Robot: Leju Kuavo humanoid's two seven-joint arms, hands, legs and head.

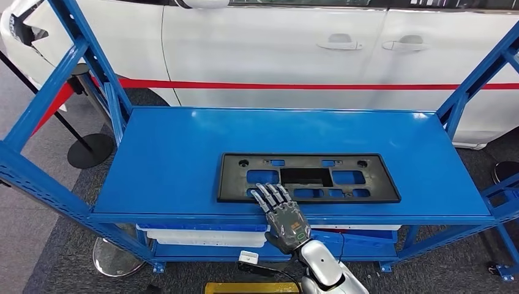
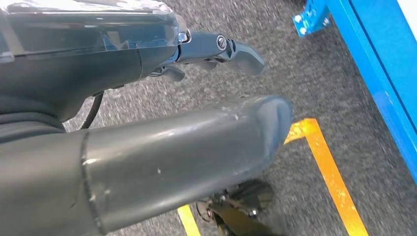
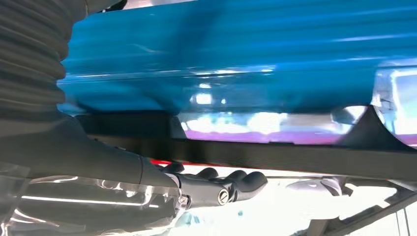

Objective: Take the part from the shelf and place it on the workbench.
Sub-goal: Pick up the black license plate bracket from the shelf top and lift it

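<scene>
Here the black plastic part (image 1: 308, 177), a long flat panel with rectangular cut-outs and a few small holes, lies flat on the top board of the blue shelf (image 1: 159, 159), a little right of the middle and close to the near edge. The right hand (image 1: 283, 214) comes up from below on its silver arm (image 1: 323, 266) and reaches over that near edge. Its fingers (image 1: 269, 195) are apart and stretched forward, and their tips hover just above the near rim of the part, towards its left end. The hand lies flat, palm down, and nothing is held in it.

From the right wrist, the dark edge of the part (image 3: 295, 155) runs across the view with the blue board (image 3: 236, 73) behind it, and the dark fingers (image 3: 231, 181) lie straight just above the part's edge.

The left hand (image 2: 147, 123) hangs low over grey carpet (image 2: 324, 83), beside orange floor tape (image 2: 329, 172) and a blue shelf post (image 2: 383, 73). Its thumb (image 2: 182, 167) and the dark fingers (image 2: 221, 49) stand apart with nothing between them.

Behind the shelf stands a white car (image 1: 294, 49) with a red barrier belt in front of it. A lower shelf board carries a white tray (image 1: 202, 236). To the left, a black stand base (image 1: 90, 150) sits on the floor.
</scene>
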